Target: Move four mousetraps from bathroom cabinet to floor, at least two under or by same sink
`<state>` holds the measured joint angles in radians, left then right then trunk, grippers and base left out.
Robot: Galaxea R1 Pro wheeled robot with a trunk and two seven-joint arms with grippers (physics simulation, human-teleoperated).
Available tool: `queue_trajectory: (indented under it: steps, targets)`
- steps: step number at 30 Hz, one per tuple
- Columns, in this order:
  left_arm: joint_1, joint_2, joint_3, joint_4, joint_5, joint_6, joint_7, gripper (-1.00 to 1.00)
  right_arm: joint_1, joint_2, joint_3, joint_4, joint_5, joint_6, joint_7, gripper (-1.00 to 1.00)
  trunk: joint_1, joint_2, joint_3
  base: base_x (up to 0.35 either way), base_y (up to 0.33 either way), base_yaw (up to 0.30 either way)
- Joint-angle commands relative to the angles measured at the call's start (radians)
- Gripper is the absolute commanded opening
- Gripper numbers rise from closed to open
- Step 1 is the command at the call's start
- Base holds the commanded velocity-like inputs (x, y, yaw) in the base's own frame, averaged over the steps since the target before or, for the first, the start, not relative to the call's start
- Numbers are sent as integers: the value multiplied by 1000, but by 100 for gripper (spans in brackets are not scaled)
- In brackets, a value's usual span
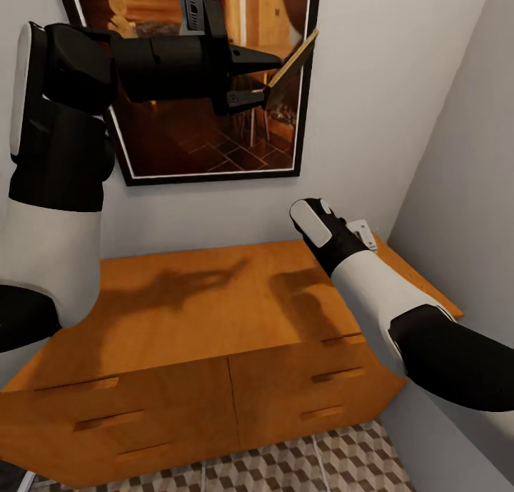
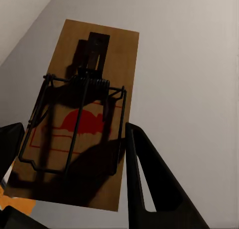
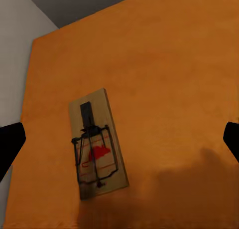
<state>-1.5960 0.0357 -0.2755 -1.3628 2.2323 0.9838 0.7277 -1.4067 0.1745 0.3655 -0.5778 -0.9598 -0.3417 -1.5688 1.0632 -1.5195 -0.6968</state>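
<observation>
Head view: left gripper (image 1: 265,78) raised before a framed picture (image 1: 214,142), jaws clamped on one mousetrap (image 1: 293,58), held tilted above the cabinet (image 1: 200,313); right arm reaches over the cabinet's far right corner; bathroom floor (image 1: 314,463) below.
Left wrist view: held mousetrap (image 2: 79,109) between the jaws.
Right wrist view: right gripper (image 3: 119,144) jaws apart; second mousetrap (image 3: 96,144) flat on the cabinet top between them, untouched.
</observation>
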Motion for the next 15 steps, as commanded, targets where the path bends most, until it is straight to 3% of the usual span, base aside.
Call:
queue_trajectory:
  steps: [1,9,15]
  targets:
    - [-1,1,-1,-1,9,-1,9,-100,-1,0,4,1,-3,-8,-2,100,0,0,-1,109,259,0]
    - [-1,1,-1,0,8,-1,9,-100,-1,0,3,1,-3,-8,-2,100,0,0,-1,172,228,0]
    - [-1,1,-1,1,6,-1,8,-100,-1,0,3,0,-3,-8,-2,100,0,0,-1,78,64,0]
